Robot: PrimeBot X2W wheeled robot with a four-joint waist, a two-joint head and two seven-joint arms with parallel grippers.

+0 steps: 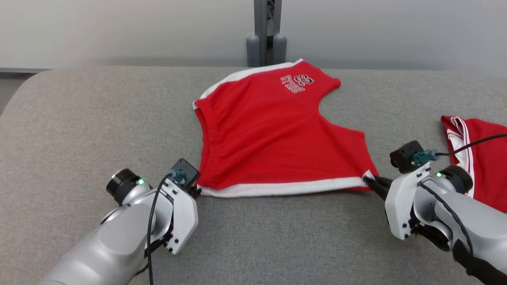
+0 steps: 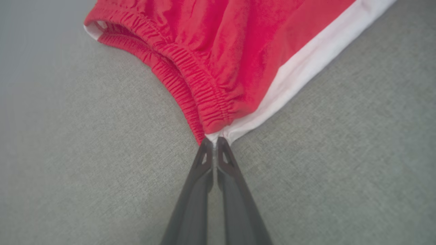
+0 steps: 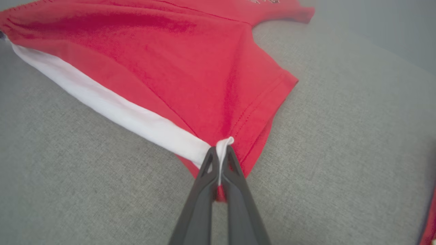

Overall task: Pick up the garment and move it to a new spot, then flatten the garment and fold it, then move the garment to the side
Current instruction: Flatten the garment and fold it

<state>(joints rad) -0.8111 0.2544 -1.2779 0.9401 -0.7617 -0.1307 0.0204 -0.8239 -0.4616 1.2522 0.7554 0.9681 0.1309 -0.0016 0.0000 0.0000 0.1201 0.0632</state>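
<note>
Red fabric shorts with white side stripes [image 1: 269, 130] spread flat mid grey cloth-covered surface [image 1: 79, 126]. Left jaws clenched on waistband corner, 8 o'clock of shorts; right jaws clenched on striped hem corner, 4 o'clock. Second red-white garment [image 1: 489, 166] at 3 o'clock, apart.

Two red garments [image 1: 273, 130] [image 1: 485, 162], two pincers [image 2: 214, 142] [image 3: 221, 151], one table [image 1: 79, 130].

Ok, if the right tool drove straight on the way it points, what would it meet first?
The red shorts themselves. The right tool is shut on their white-striped hem corner, so the cloth just ahead would likely bunch up in front of it.
</note>
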